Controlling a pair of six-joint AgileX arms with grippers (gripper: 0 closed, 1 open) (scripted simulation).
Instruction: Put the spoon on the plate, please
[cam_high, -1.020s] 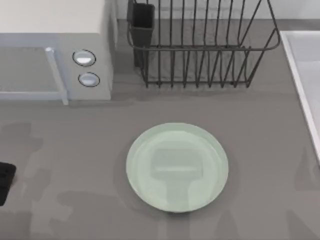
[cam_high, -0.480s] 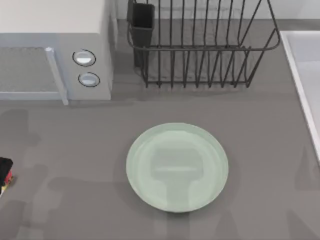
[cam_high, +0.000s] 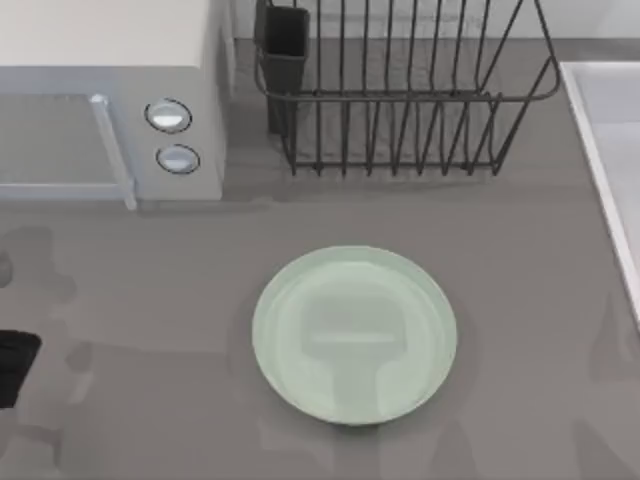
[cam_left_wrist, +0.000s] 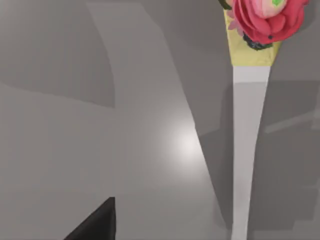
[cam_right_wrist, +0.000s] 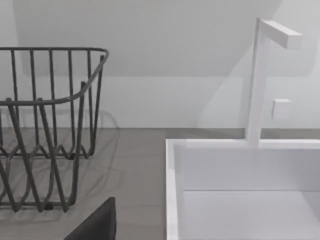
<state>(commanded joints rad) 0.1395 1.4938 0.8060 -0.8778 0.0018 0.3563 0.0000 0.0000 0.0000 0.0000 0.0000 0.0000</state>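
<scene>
The pale mint-green plate (cam_high: 355, 335) lies flat on the grey table, a little right of the middle, with nothing on it. In the left wrist view the spoon shows as a thin pale handle (cam_left_wrist: 247, 150) on the grey surface, ending in a red flower (cam_left_wrist: 267, 17); its bowl is out of view. A dark part of my left gripper (cam_high: 15, 365) pokes in at the table's far left edge, well left of the plate. In the right wrist view a dark piece of my right gripper (cam_right_wrist: 95, 225) sits at the frame's edge.
A white microwave (cam_high: 110, 100) stands at the back left. A dark wire dish rack (cam_high: 400, 90) with a black cutlery holder (cam_high: 283, 45) is at the back middle. A white sink (cam_high: 610, 150) with its faucet (cam_right_wrist: 260, 80) runs along the right side.
The dark left gripper part at the far left edge has shifted slightly. A small red and yellow bit beside it half a second ago is gone. The plate has not moved.
</scene>
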